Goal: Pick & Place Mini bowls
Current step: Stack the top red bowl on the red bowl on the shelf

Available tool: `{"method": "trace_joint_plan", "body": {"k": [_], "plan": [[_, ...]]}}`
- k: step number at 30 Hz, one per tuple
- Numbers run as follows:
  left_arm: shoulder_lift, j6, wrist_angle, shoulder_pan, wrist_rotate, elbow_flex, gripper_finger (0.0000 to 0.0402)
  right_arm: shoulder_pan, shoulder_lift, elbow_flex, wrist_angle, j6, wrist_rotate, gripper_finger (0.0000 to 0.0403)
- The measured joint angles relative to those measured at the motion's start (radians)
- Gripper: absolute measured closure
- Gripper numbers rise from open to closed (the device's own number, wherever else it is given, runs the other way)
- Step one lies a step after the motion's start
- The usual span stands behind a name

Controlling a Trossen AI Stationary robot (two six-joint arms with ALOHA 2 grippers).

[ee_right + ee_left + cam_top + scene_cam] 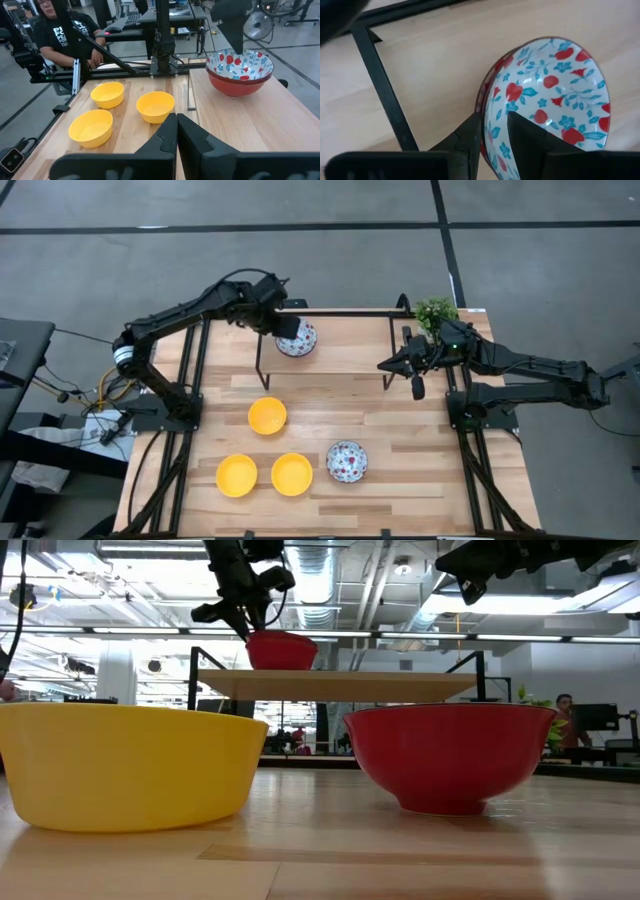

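Two floral bowls sit nested (297, 340) on the raised wooden shelf (345, 358) at the far side; they also show in the right wrist view (239, 70) and the low view (280, 650). My left gripper (288, 327) is part open around the top bowl's rim (494, 115). A third floral bowl (346, 462) and three yellow bowls (267, 416) (236, 476) (291, 474) rest on the table. My right gripper (417, 388) hangs shut and empty above the shelf's right end (176, 116). My left gripper straddles the floral bowl's rim (492, 102) on the side toward the table's far left, one finger (517, 130) inside the bowl and one (470, 132) outside. The fingers come from above, pointing down. The bowl sits upright in the lower floral bowl on the shelf.
The shelf stands on black metal legs (262, 355). A small green potted plant (436, 310) stands at the far right corner. In the low view a yellow bowl (120, 765) and a red-sided bowl (450, 755) stand close. A person (60, 35) sits beyond the table's left side.
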Motion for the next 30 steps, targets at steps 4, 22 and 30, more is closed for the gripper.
{"method": "trace_joint_plan", "body": {"k": [4,22,30], "plan": [[-0.012,0.000,0.005,0.000,-0.017,0.000,0.0308,0.000,0.000,0.000,0.000,0.000,0.000,0.0403],[-0.035,-0.004,0.086,-0.006,0.007,-0.052,0.0354,-0.002,0.000,0.000,-0.020,0.008,0.003,0.0403],[-0.042,-0.004,0.116,-0.006,0.009,-0.054,0.0358,-0.016,0.000,0.000,-0.037,0.009,0.003,0.0403]]}}
